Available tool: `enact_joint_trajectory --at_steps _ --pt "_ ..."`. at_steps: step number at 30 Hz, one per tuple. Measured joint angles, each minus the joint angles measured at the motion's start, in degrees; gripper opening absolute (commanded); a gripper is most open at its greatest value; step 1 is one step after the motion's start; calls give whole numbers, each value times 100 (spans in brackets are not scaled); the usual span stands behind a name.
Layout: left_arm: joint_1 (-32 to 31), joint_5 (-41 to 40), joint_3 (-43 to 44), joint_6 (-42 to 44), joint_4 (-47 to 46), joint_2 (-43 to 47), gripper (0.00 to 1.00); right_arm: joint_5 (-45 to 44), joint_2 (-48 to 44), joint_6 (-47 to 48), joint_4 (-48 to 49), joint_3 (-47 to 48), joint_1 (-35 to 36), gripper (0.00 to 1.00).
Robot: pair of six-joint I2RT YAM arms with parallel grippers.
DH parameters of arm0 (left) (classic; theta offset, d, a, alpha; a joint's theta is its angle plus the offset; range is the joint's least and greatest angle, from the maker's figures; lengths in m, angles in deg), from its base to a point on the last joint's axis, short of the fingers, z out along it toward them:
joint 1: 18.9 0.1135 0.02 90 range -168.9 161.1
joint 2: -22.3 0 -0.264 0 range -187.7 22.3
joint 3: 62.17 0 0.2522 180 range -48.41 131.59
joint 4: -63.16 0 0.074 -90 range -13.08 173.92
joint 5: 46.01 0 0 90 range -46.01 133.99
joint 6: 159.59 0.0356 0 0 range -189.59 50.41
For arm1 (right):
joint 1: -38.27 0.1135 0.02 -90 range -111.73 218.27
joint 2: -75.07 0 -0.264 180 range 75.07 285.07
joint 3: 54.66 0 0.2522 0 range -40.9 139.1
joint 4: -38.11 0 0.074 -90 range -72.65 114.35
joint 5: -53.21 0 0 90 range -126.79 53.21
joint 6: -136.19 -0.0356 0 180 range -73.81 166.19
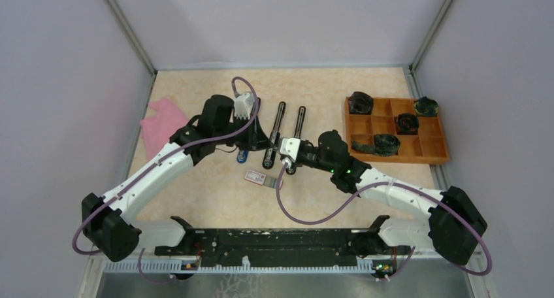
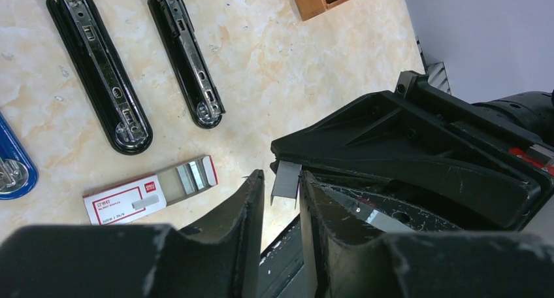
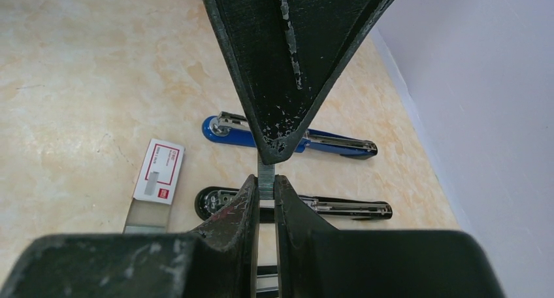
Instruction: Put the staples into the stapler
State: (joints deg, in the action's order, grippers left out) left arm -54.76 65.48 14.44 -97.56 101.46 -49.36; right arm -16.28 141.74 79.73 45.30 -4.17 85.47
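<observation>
The white staples box with red print lies open on the table, also in the left wrist view and the right wrist view. My right gripper is shut on a grey staple strip and holds it above the table. My left gripper is open, with its fingers on either side of the same strip; one finger touches it. The two grippers meet at mid-table. Two black staplers lie opened flat. A blue stapler lies beside them.
A wooden compartment tray with dark rolled items stands at the right. A pink cloth lies at the left by the wall. Grey walls enclose the table on three sides.
</observation>
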Motion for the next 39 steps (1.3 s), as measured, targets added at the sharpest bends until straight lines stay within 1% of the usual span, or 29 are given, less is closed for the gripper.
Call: enact_joint_trajectory --at_steps 3,9,13,14,18,20,23,28,34,36,39 --pt "0 42 35 52 13 -26 28 17 0 24 2 0 0 2" --pt "0 118 63 68 50 -50 18 22 0 57 -24 -2 0 2" --pt "0 122 87 72 107 -57 12 37 0 57 -31 -2 2 8" --pt "0 120 90 72 116 -57 12 39 0 57 -33 -2 2 10" --pt "-2 33 90 72 146 -55 9 50 -15 61 48 -87 11 40" --pt "0 -109 87 76 177 -42 7 20 -74 76 87 -188 15 48" --pt "2 -468 15 74 157 42 7 -74 -164 46 111 -310 20 57" --pt "0 -1250 -448 22 -85 286 6 -343 -420 -225 330 -614 20 64" --pt "2 -2094 -1113 -87 -619 286 5 -675 -750 -789 793 -1097 20 67" --pt "0 -2345 -1185 -61 -745 227 5 -739 -828 -994 957 -1255 20 71" --pt "0 -2712 -1200 94 -927 83 4 -789 -931 -1340 1169 -1469 20 73"
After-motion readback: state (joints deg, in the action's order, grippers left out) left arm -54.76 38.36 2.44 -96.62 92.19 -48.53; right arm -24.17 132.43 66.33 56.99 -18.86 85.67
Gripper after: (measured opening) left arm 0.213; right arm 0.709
